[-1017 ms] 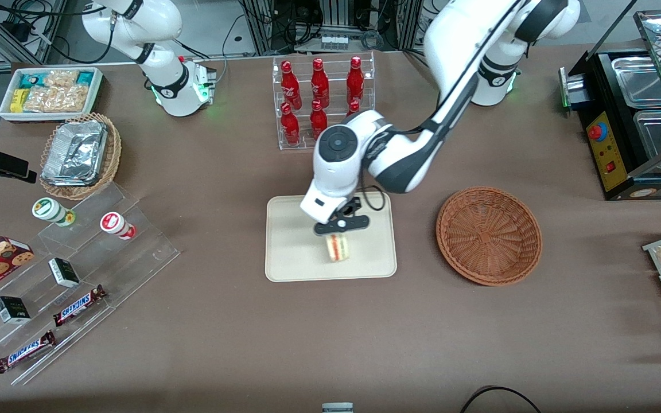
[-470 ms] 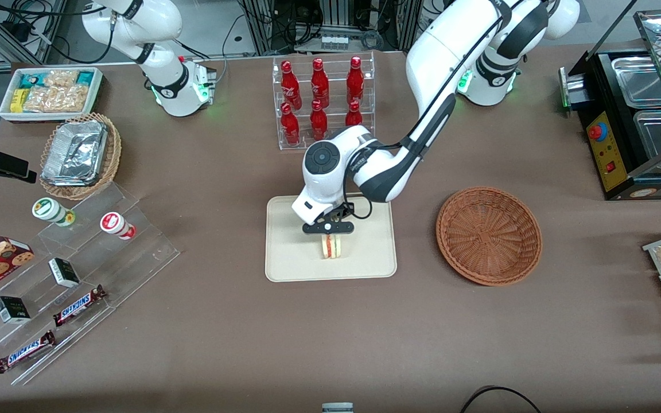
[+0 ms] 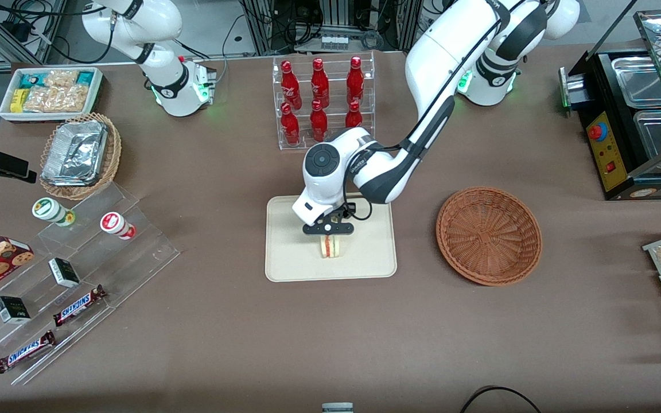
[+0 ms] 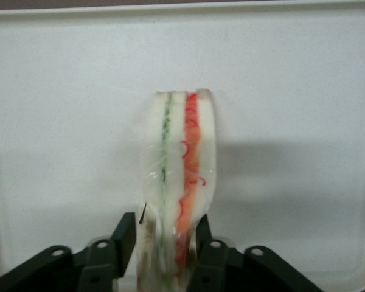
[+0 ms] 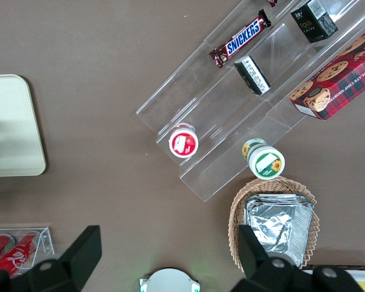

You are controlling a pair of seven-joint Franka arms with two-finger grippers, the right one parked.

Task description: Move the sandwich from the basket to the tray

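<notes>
The sandwich (image 3: 330, 247) stands on edge on the cream tray (image 3: 288, 261), near the tray's middle. My left gripper (image 3: 329, 234) is directly above it, shut on the sandwich's upper end. In the left wrist view the black fingers (image 4: 125, 235) press both sides of the clear-wrapped sandwich (image 4: 179, 164), its green and orange layers showing, with the tray (image 4: 61, 91) beneath. The reddish-brown basket (image 3: 488, 235) sits empty beside the tray, toward the working arm's end of the table. A corner of the tray (image 5: 9, 128) shows in the right wrist view.
A clear rack of red bottles (image 3: 320, 100) stands farther from the front camera than the tray. Toward the parked arm's end are clear stepped shelves (image 3: 78, 269) with snacks, a tan wicker basket with foil (image 3: 78, 155) and a white snack bin (image 3: 49, 92). A black warmer (image 3: 634, 115) stands toward the working arm's end.
Over the second, the gripper carried the sandwich a little toward the parked arm's end and down onto the tray. In the last half second it has barely moved.
</notes>
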